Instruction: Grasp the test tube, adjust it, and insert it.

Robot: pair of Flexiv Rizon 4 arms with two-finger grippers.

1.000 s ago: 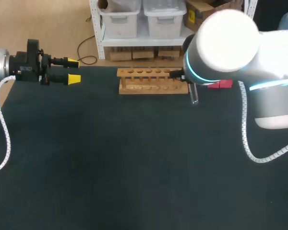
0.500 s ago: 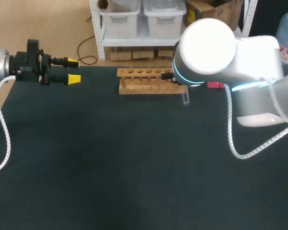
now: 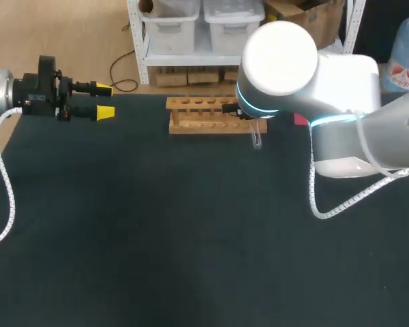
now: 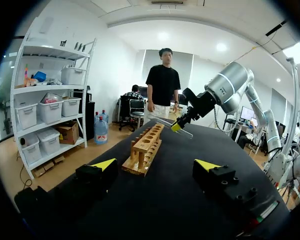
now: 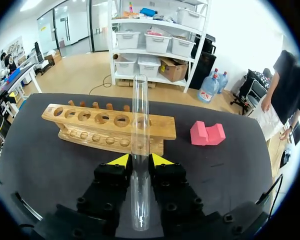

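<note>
A clear glass test tube (image 5: 139, 150) stands between the fingers of my right gripper (image 5: 139, 161), which is shut on it. The tube's open end points toward the wooden rack (image 5: 110, 127), over the rack's right end. In the head view the tube (image 3: 257, 138) hangs over the right end of the rack (image 3: 211, 114), and the arm's big wrist hides most of the gripper. The left wrist view shows the tube (image 4: 172, 124) tilted above the far end of the rack (image 4: 146, 150). My left gripper (image 3: 103, 100) is open and empty at the table's far left edge.
A pink block (image 5: 207, 133) lies on the dark mat to the right of the rack, mostly hidden in the head view by my right arm (image 3: 327, 75). A white coiled cable (image 3: 327, 204) hangs from that arm over the mat.
My right arm has moved left with the tube, from beyond the rack's right end to over it. The left arm has not moved.
</note>
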